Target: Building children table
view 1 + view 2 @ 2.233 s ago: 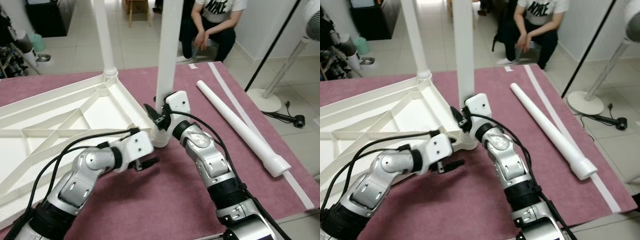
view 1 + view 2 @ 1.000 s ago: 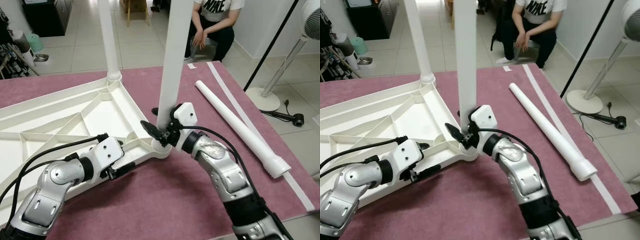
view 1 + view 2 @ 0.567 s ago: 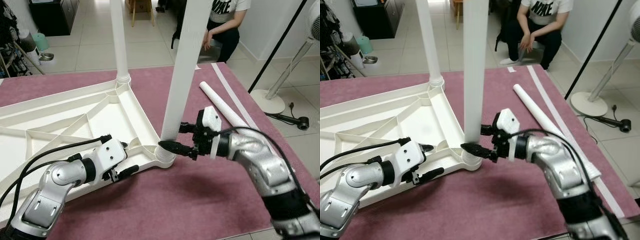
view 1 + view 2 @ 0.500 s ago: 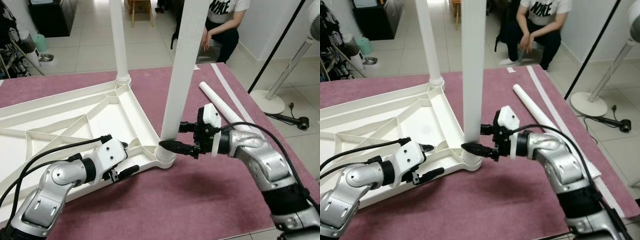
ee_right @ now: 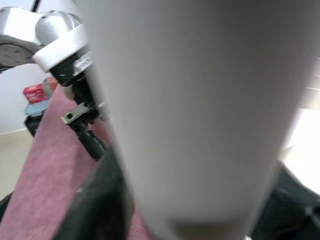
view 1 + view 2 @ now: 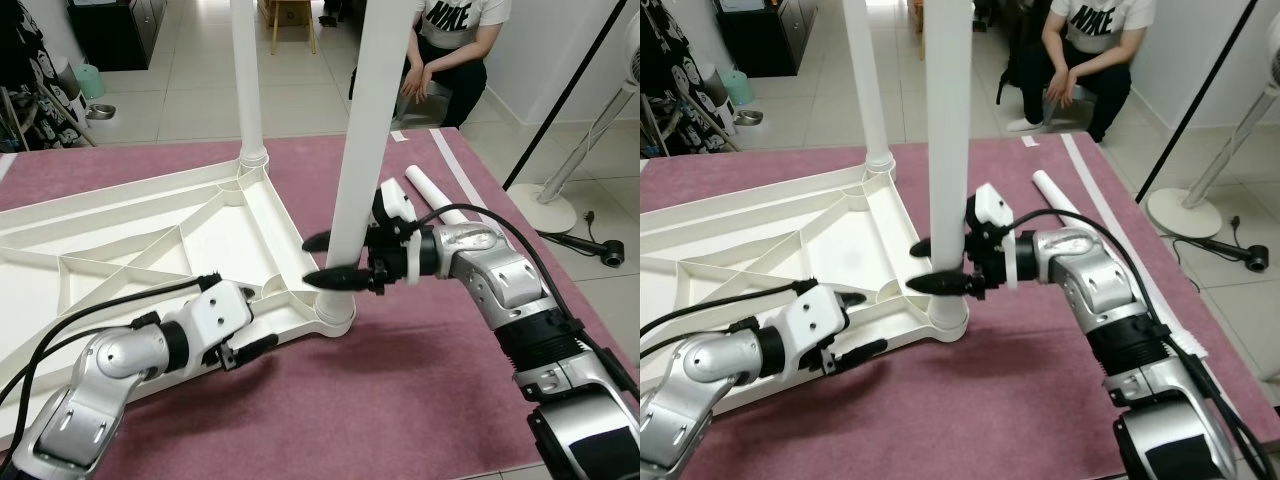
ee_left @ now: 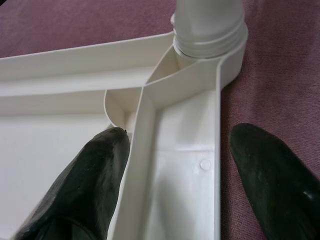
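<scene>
Between right gripper (image 6: 322, 260) fingers, upright table leg (image 6: 362, 150), left gripper (image 6: 247, 329) straddling tabletop rim (image 7: 170, 165)

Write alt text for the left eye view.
The right tool straddles an upright white plastic table leg socketed in an upside-down white plastic tabletop on a maroon cloth. The left tool straddles the tabletop's rim.

A lived-in home room was shown — pale floor tiles (image 6: 190, 95), a dark cabinet (image 6: 110, 30) and a wooden stool (image 6: 290, 18) at the back. A standing fan (image 6: 575, 150) was seen by the wall — a person (image 6: 1085, 60) was seated nearby, beyond a maroon-covered table (image 6: 1040, 400).
</scene>
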Controlling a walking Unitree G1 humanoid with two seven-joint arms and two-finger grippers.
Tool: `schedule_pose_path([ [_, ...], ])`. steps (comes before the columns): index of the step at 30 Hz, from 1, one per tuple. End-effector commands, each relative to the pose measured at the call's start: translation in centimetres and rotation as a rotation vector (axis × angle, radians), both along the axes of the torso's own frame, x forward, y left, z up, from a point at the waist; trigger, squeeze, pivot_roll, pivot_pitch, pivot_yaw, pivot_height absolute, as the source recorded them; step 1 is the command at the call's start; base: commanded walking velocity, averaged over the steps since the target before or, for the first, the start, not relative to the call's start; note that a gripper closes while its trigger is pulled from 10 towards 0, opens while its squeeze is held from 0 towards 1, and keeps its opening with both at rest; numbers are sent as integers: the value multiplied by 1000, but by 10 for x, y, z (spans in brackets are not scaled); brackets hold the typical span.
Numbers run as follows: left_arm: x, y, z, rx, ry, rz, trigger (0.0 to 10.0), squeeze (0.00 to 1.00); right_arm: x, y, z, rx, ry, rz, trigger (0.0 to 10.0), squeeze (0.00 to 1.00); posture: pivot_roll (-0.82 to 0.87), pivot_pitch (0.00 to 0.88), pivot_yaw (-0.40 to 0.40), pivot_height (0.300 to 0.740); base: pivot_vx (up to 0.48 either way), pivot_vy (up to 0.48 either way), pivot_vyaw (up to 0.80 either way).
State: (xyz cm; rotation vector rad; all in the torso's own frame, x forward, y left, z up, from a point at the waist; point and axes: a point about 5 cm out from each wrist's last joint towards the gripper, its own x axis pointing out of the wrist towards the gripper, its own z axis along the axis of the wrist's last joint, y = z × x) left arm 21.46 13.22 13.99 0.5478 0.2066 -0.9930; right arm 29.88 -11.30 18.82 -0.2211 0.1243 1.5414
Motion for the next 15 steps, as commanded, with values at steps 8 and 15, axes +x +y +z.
schedule_pose_path([
  [8,4,-14,-5,-13,7,-18,10000,0,10,4,-19,-77,-41,-128,0,0,126,0,5,740,0,0,0],
  [15,7,-15,-6,-8,8,-17,10000,0,34,17,-36,-101,-104,-531,0,0,118,0,16,740,0,0,0],
])
